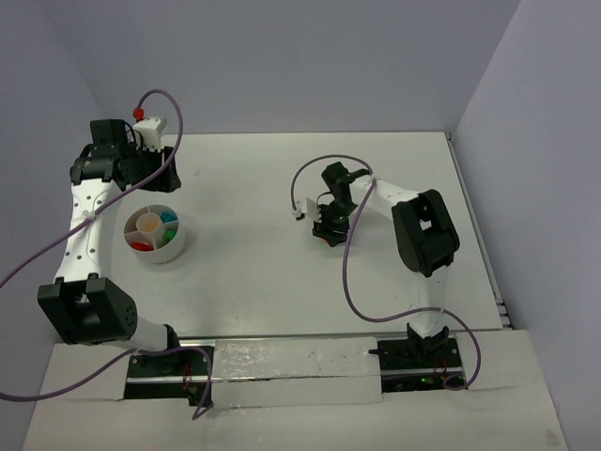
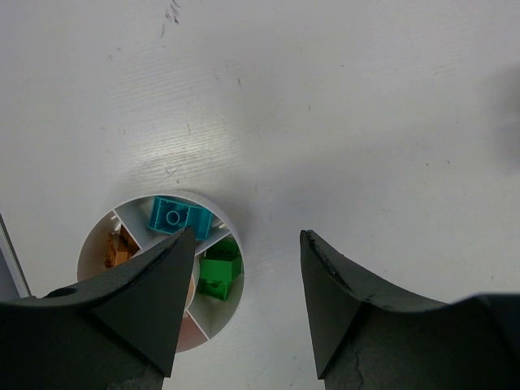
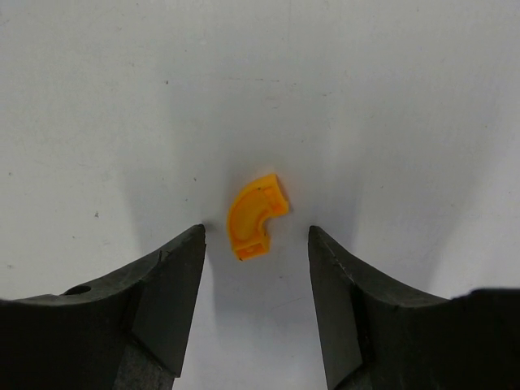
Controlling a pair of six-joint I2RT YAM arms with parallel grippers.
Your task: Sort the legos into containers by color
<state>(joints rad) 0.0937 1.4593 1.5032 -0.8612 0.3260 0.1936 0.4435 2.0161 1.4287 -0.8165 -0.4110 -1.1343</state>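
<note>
Black fingers (image 3: 171, 292) of the right gripper (image 3: 256, 240) stand apart over the white table (image 3: 390, 97). One curved orange lego (image 3: 256, 215) lies flat between their tips, touching neither, right of the table's middle. The left gripper (image 2: 246, 236) is also spread wide with nothing in it, at the far left, just beyond the round white bowl (image 1: 171, 250). The bowl's compartments hold a cyan lego (image 2: 175, 217), a green lego (image 2: 219, 272), orange pieces (image 2: 118, 248) and a red piece (image 1: 141, 246), each colour separate.
</note>
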